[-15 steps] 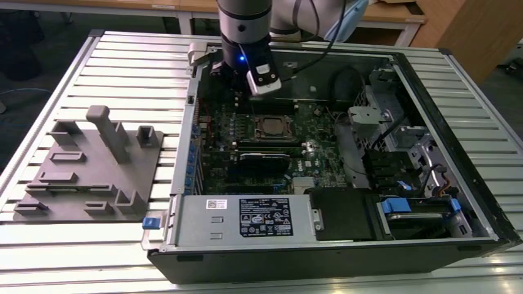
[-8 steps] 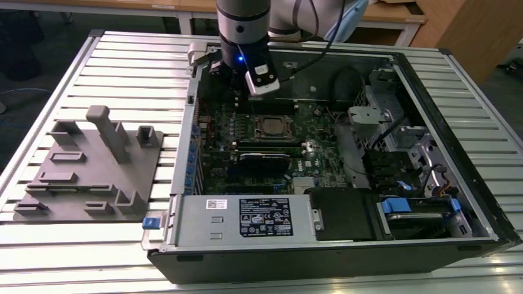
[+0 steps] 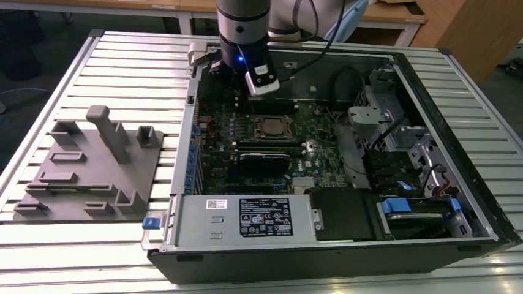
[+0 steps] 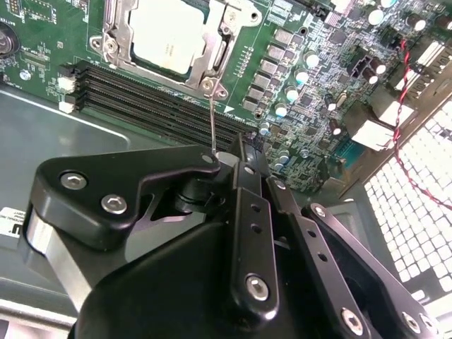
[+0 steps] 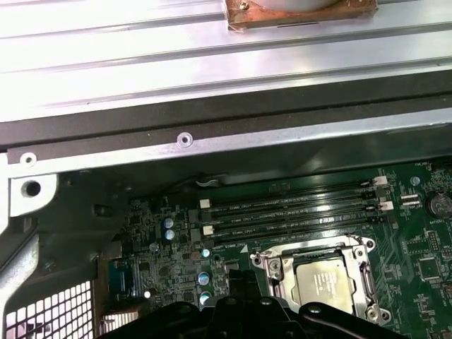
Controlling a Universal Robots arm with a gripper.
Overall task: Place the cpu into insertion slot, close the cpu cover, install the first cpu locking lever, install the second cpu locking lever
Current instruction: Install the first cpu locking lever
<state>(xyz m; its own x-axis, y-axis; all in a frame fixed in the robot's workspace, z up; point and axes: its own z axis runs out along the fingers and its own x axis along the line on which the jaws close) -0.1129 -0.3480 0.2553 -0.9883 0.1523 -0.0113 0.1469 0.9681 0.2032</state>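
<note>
The cpu (image 4: 166,32) (image 5: 328,289) lies silver side up in the insertion slot (image 3: 274,127) on the green board. The cpu cover (image 4: 220,51) (image 5: 282,272), a silver frame, lies flat around it. One thin wire locking lever (image 4: 212,120) stands up from the socket's corner, and its free end meets the tips of my gripper (image 4: 229,152). The fingers are drawn together there. In the exterior view my gripper (image 3: 249,92) hangs just behind the socket, inside the open computer case. My gripper's (image 5: 240,289) black tips also appear in the first wrist view, beside the socket.
Long black memory slots (image 4: 155,102) run beside the socket. Red and black wires (image 4: 409,106) cross near the perforated case wall. A grey fixture block (image 3: 90,165) sits at the exterior view's left. The power supply (image 3: 245,217) and drive bays (image 3: 408,159) line the case's edges.
</note>
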